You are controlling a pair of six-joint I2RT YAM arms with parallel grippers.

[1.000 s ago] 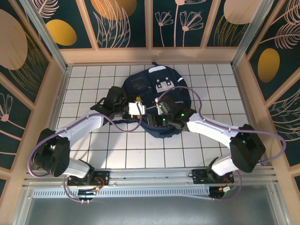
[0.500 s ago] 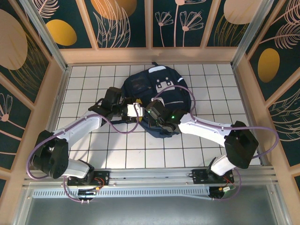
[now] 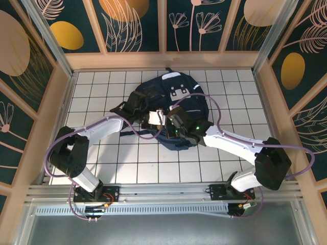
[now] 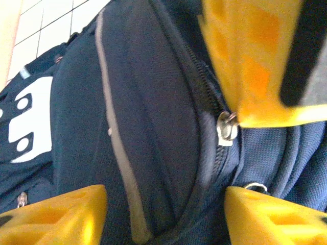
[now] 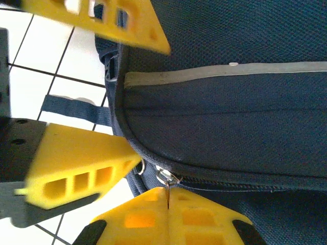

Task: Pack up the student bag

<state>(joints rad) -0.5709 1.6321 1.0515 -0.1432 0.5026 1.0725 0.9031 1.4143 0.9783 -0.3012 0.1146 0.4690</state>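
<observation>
the student bag [image 3: 176,97] takes up the middle of the far half of the table [image 3: 153,171], and the left hand [image 3: 155,118] and right hand [image 3: 166,123] crowd its near edge, fingers almost touching, the right pinched on the zipper pull [image 5: 164,177]. purple cables [image 3: 218,109] loop over the bag's right side. open tiles lie near, left and right of the bag; wooden walls [image 3: 57,102] close three sides.

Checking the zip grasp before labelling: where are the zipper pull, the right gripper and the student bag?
zipper pull [image 5: 164,177]: right wrist view, its metal ring.
right gripper [image 5: 167,198]: right wrist view, between its shut fingertips.
student bag [image 3: 179,94]: top external view, its pale patch.
</observation>
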